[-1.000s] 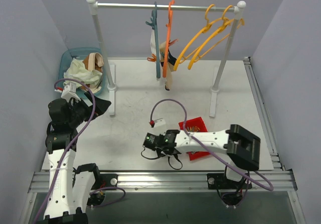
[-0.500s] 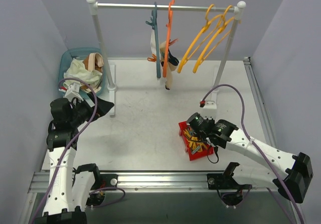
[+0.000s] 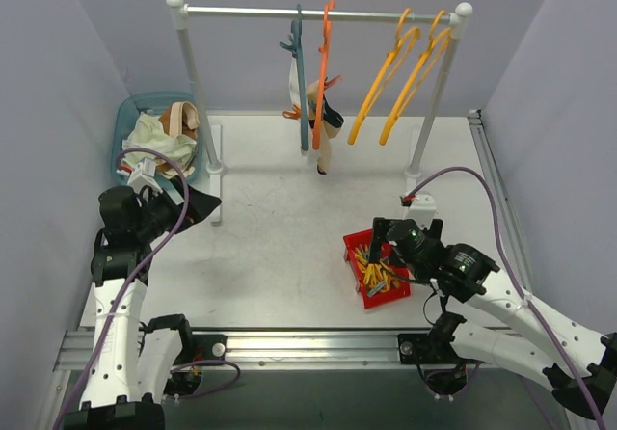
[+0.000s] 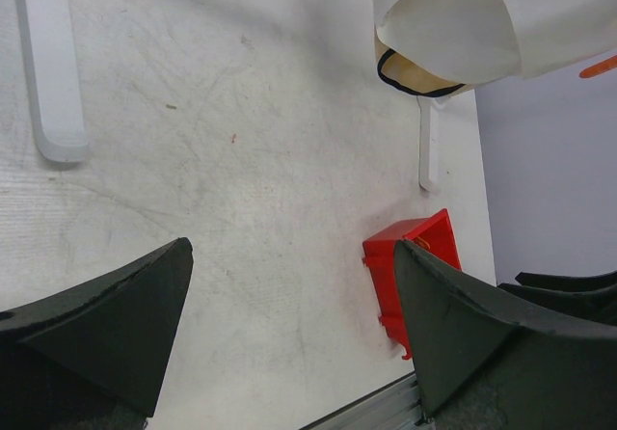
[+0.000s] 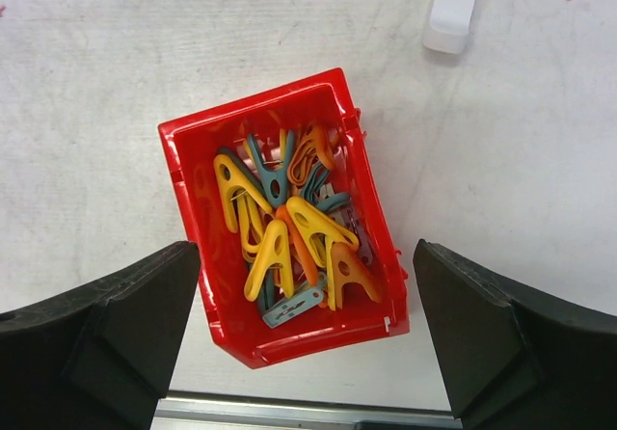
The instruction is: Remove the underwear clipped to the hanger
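Note:
The underwear (image 3: 324, 121), cream and beige pieces with a dark trim, hangs clipped between the blue-grey hanger (image 3: 300, 73) and the orange hanger (image 3: 325, 59) on the rail. Its cream underside (image 4: 463, 35) shows at the top of the left wrist view. My left gripper (image 3: 196, 204) (image 4: 294, 324) is open and empty, low at the left near the rack's left post, well away from the hanging pieces. Over the red bin (image 3: 378, 268) (image 5: 188, 174) of coloured clothespins (image 5: 289, 228), my right gripper (image 3: 386, 247) (image 5: 307, 300) stands wide open with nothing held.
A teal basket (image 3: 130, 121) at the back left holds more underwear (image 3: 164, 136). Two yellow hangers (image 3: 400, 73) hang bare at the rail's right end. The rack's feet (image 3: 215, 174) (image 3: 413, 174) stand on the white table, and a metal rail (image 3: 308, 345) runs along the near edge.
My right arm has swung from left of the red bin to right above it, and its gripper has gone from shut to wide open. The yellow hangers have swayed. The left arm barely moved.

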